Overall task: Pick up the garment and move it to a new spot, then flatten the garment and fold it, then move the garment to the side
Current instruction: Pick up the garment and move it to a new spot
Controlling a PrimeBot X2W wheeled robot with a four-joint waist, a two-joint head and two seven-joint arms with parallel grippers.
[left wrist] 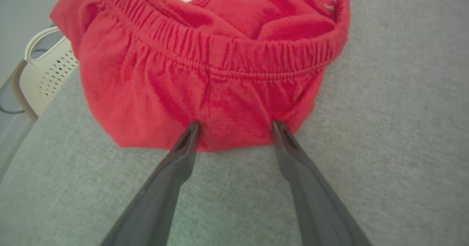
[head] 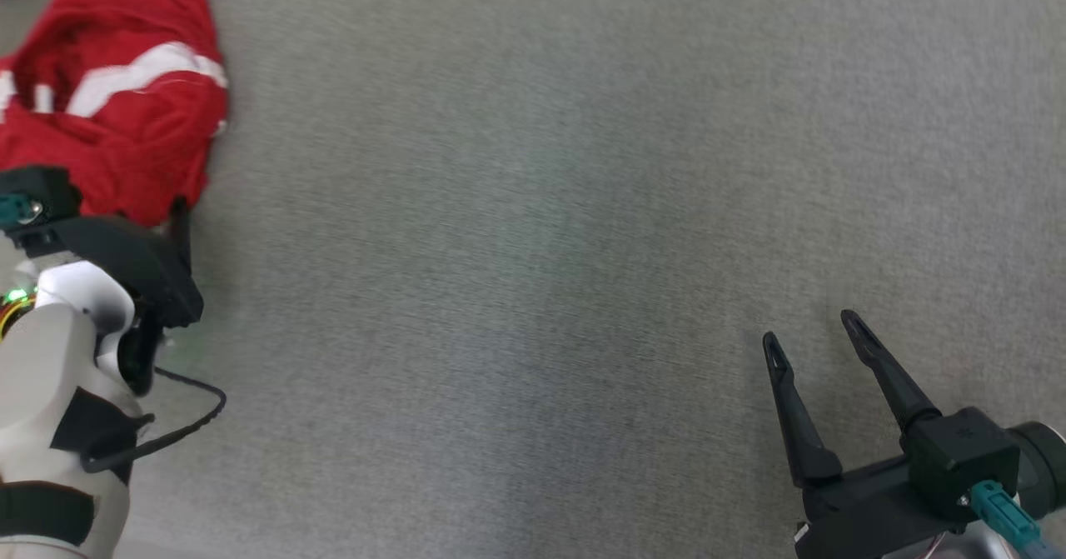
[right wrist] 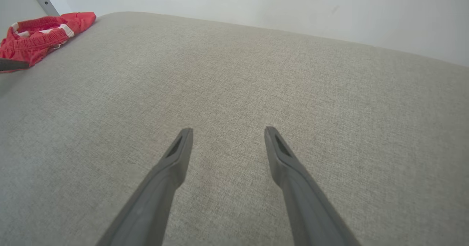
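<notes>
Stretching wide before me lies one grey fabric surface [head: 533, 209]. One red garment [head: 117, 101] with white stripes sits bunched at its far left, long axis running away from me, elastic waistband turned toward my left gripper [left wrist: 234, 127]. That gripper's two fingers are spread, tips at the near hem, pinching nothing. My right gripper [head: 809, 328] hovers spread too, well apart, over bare fabric.

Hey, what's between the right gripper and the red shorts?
Only bare grey fabric surface lies between the right gripper and the red shorts, as the head view shows.
</notes>
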